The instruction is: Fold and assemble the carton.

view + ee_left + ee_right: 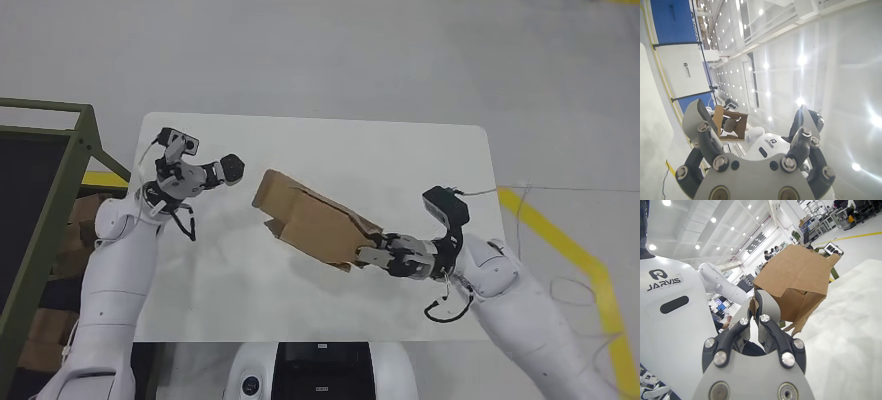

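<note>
A brown cardboard carton point(312, 218), partly unfolded into a tube with loose flaps, is held above the middle of the white table point(420, 160). My right gripper point(372, 255) is shut on the carton's near-right edge; in the right wrist view its fingers point(761, 302) pinch a cardboard wall of the carton point(797, 275). My left gripper point(232, 167) hovers just left of the carton, apart from it, open and empty. In the left wrist view its fingers point(702, 113) stand wide apart, with the carton point(732, 125) farther off between them.
A dark green metal frame point(50, 180) stands off the table's left side, with cardboard pieces point(75, 235) stacked beneath it. Yellow floor tape point(560, 240) runs at the right. The table's far and right parts are bare.
</note>
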Robot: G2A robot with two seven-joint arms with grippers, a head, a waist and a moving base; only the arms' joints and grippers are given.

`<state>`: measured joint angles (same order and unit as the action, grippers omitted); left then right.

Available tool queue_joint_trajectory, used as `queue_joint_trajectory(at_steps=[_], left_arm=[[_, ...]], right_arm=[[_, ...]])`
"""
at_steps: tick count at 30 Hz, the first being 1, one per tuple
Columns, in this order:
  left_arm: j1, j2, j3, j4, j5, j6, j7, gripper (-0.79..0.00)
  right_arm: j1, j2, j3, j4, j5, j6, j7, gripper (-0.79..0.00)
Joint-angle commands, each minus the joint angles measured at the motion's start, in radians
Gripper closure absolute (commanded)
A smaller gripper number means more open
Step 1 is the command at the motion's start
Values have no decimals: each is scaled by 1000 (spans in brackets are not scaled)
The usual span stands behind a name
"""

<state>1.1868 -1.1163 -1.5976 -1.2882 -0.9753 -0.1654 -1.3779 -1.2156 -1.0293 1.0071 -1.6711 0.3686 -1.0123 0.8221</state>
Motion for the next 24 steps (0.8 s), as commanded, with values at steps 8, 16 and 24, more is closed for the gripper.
queue_joint_trajectory(at_steps=[8,16,24], left_arm=[[-17,17,-25,4,81,48,-60,-785],[-17,17,-25,4,81,48,-60,-785],[26,26,-18,-93,165,1,-111,-785]], right_arm=[[44,40,-44,37,-53,0,-14,0],[44,40,-44,37,-53,0,-14,0],[66,39,-66,67,-71,19,5,0]])
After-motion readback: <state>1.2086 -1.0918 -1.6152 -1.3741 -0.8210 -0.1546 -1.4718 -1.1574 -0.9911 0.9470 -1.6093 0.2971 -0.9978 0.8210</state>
